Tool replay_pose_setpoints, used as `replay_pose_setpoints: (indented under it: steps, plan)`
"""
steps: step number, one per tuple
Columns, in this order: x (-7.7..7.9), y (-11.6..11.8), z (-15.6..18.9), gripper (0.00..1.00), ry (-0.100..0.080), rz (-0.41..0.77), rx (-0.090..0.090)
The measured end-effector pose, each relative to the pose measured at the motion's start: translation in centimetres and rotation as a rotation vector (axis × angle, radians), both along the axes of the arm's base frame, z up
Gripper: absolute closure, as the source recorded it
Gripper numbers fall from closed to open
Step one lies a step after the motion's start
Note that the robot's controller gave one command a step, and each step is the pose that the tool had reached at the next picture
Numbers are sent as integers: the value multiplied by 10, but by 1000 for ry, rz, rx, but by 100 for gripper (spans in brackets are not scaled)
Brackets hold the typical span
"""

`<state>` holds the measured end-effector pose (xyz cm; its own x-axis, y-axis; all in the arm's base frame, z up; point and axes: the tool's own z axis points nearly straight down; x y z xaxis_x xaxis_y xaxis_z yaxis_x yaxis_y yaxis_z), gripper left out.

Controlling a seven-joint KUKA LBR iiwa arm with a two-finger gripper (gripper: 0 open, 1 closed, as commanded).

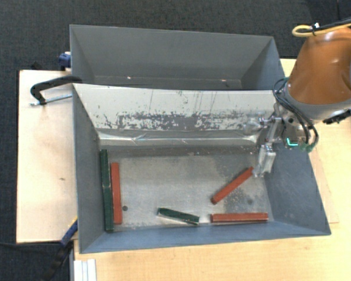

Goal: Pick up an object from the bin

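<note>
Grey scuffed metal forms the bin (pixel 292 204), with dark carpet (pixel 164 4) beyond its scratched 12 o'clock wall. The gripper (pixel 264 161) hangs at 3 o'clock; whether it is spread or pressed together I cannot tell. Just beside it is the upper end of a slanted red flat stick (pixel 232 185). A level red stick (pixel 239 218) lies at 5 o'clock, a dark green stick (pixel 178 216) at 6.
</note>
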<state>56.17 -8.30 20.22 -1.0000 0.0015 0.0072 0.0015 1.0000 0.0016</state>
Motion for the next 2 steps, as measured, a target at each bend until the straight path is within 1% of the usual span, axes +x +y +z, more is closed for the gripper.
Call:
replay_pose_setpoints:
  steps: [1, 2]
  plan:
    - [1, 0, 2, 0, -4, 1, 0]
    - [-9, 8, -8, 0, -13, 67, -2]
